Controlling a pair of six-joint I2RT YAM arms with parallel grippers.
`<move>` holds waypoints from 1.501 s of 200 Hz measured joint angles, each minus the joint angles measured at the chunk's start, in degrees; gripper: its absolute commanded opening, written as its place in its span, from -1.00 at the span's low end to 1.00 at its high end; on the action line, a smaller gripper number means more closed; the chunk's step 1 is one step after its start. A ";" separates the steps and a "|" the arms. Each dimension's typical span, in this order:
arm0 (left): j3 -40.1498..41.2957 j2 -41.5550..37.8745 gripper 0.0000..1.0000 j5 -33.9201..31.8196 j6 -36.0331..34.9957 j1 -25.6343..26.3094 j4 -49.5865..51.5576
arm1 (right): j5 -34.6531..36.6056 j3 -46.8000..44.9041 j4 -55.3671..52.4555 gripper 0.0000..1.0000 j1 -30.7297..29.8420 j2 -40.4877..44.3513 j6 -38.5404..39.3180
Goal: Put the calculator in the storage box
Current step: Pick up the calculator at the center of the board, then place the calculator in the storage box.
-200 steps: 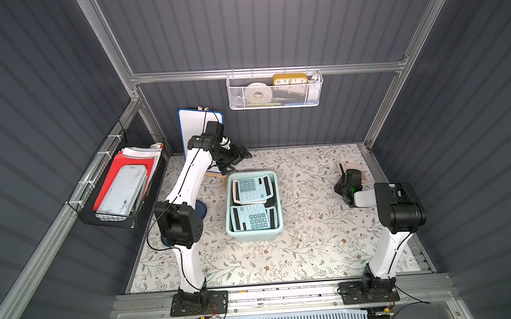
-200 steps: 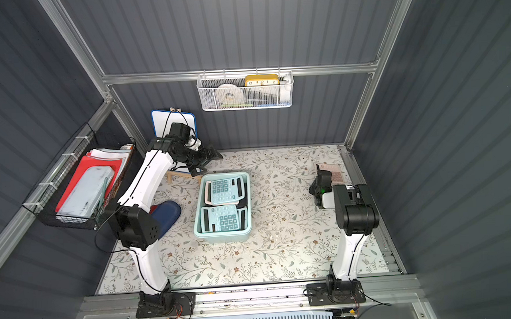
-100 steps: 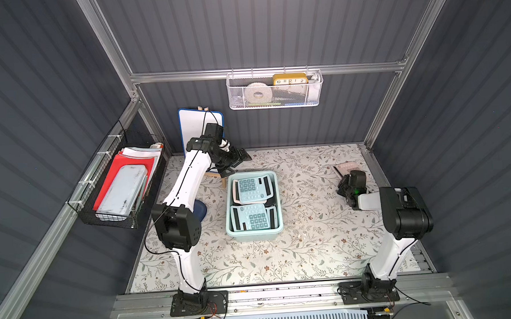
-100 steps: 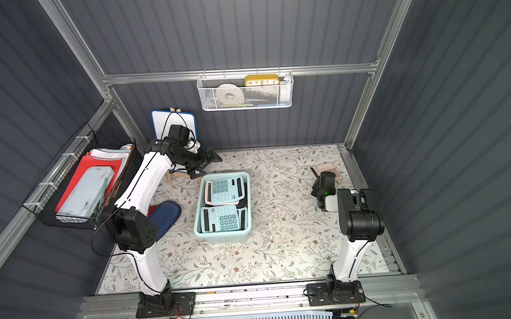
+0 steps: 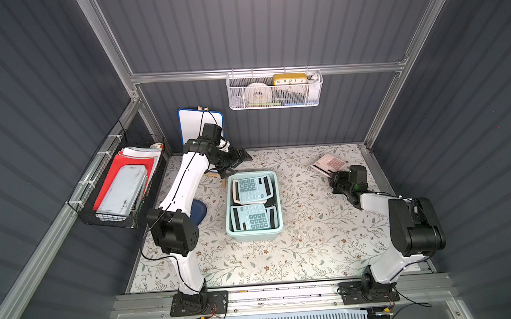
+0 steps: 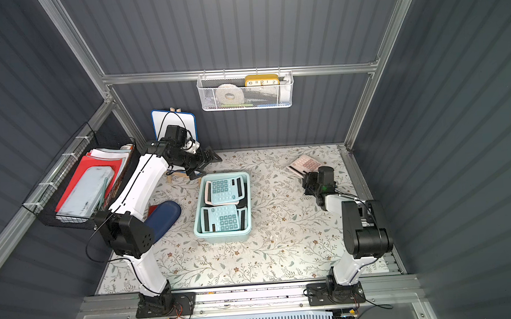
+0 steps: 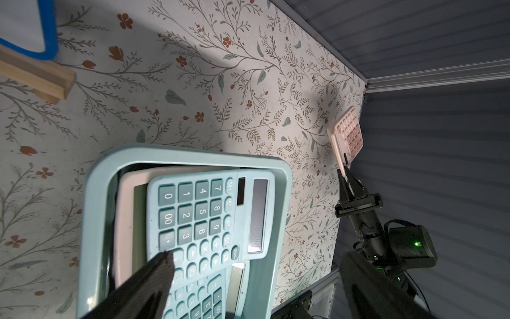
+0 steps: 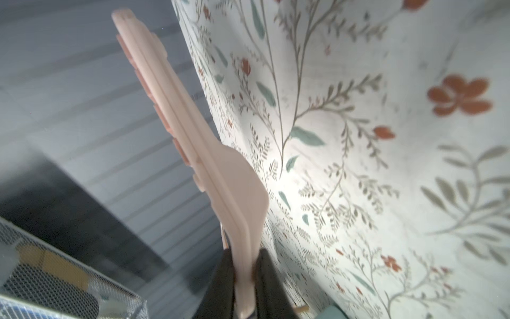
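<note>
Two desk calculators already lie on top of others in the pale mint-green rectangular plastic storage box [image 5: 253, 236]: the far teal calculator [image 5: 251, 190] and the near teal calculator [image 5: 249, 217]. The flat pink plastic calculator [image 5: 329, 162] is well apart from the box, near the far right corner of the floral-patterned table [image 5: 311, 240]. The right gripper [image 5: 334, 174] pinches it by one edge, jaws pressed onto the thin casing. The left gripper [image 5: 238, 165] hangs just beyond the box's far end, jaws spread wide and holding nothing.

The step in hand looks like the carry to the box. Held at one edge only, the calculator could swing or slip. The arm would do well to travel steadily, clear the rim, and let go low over the stack, keeping away from the left arm.

Both top views give the layout but hide the contact. The right wrist view shows it — dark fingers [image 8: 220, 279] on both faces of the calculator's edge. The left wrist view adds a pale calculator [image 7: 129, 210] tucked under the far teal one, and one left finger [image 7: 154, 276] above the keys. No view settles whether the pink calculator's far end is clear of the table.
</note>
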State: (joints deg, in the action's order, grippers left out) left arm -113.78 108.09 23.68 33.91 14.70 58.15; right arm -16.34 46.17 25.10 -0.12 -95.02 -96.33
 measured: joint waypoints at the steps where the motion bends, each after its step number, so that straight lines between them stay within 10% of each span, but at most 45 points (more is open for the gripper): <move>1: 0.00 0.00 0.99 0.07 0.00 0.00 0.00 | -0.13 0.00 -0.11 -1.00 -0.07 0.11 0.13; 199: 12.70 -1.25 0.93 22.73 5.70 -1.90 -16.20 | -46.77 17.90 -21.94 -1.00 -17.25 -0.11 25.42; 229: 15.26 -1.44 0.68 25.75 5.99 -2.38 -17.70 | -49.90 18.01 -21.75 -1.00 -17.35 -1.05 24.87; 300: 17.51 -1.57 -0.57 30.36 6.29 -2.43 -20.39 | -53.90 18.53 -15.74 -1.00 -17.62 -3.23 19.91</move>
State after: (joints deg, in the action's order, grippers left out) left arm -96.27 106.52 54.04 40.21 12.27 37.76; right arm -70.24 64.71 9.37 -17.74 -98.26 -76.42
